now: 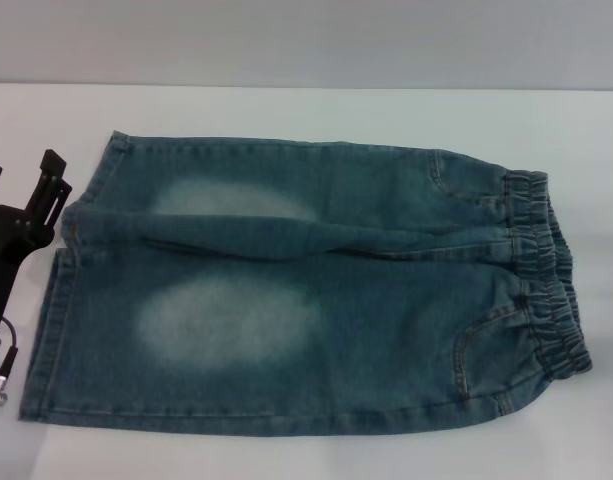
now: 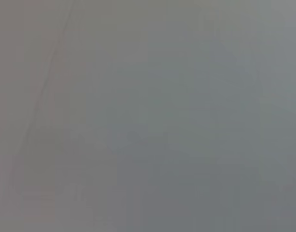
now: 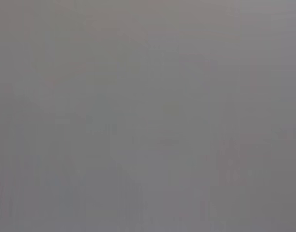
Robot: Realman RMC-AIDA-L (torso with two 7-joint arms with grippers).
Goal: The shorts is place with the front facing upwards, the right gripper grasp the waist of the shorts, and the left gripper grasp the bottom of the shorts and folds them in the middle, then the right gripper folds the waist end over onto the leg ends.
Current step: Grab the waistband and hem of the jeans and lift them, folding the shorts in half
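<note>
A: Head view first: where are the shorts (image 1: 316,290)?

B: Spread flat on the white tabletop (image 1: 306,110), front up and unfolded. The waist (image 1: 546,270), the gathered elastic band, lies toward the robot's right. The leg ends (image 1: 71,280), with their straight stitched hems, lie toward its left. Two pale faded patches show on the legs, one on each.

A: And the left hand (image 1: 26,185)?

B: At the left edge of the view, appearing just beside the leg hems. Its black fingers (image 1: 54,185) are spread apart with a clear gap between them, and nothing sits in that gap. The farther finger is well above the tabletop; it does not touch the denim. Behind it the silver wrist shows a green light at the lower left corner.

A: The right hand?

B: It does not show in the head view at all.

A: Do the wrist views add anything?

B: No. Both are a plain grey blur, with no fingers or cloth to make out.
</note>
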